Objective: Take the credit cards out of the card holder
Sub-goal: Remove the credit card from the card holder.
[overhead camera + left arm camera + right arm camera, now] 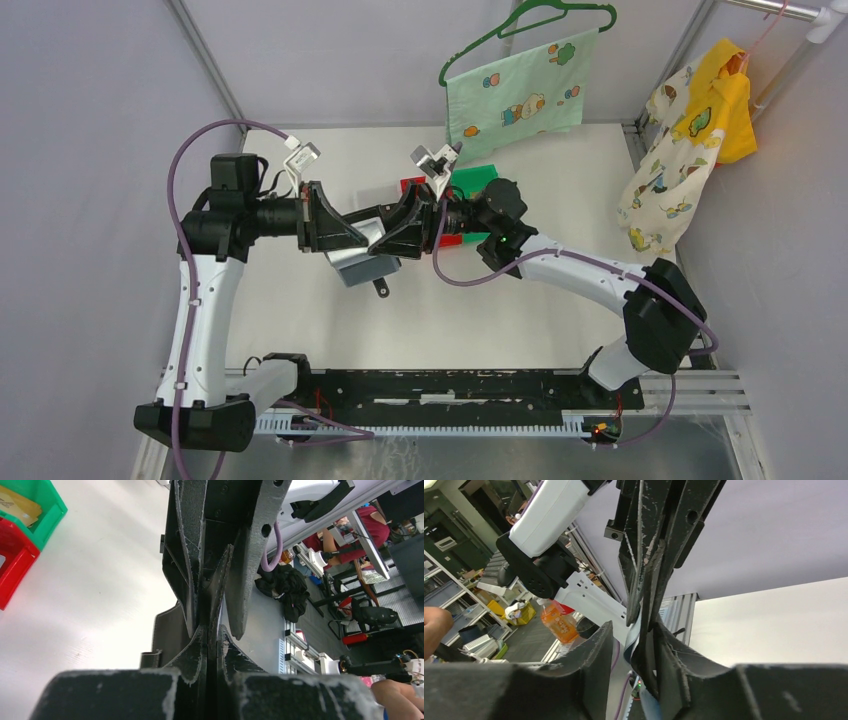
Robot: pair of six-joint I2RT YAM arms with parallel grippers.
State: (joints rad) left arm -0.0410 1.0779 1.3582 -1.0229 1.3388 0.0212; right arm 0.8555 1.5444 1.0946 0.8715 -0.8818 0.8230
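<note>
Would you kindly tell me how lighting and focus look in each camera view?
Top external view: even light, sharp, with faint shadows on the white tabletop. Left wrist view: that tabletop glares white, and the black left gripper blurs near the lens. Right wrist view: the black right gripper blurs, while the room behind is sharper.

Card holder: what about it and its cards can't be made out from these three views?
- Top external: the card holder is partly covered by the left gripper and right gripper; no card shows.
- Left wrist: it is seen edge-on between the fingers, so its pockets are hidden.
- Right wrist: edge-on again; whether the right fingers clamp it is unclear.
- Top external: the right arm covers most of the red bin.
</note>
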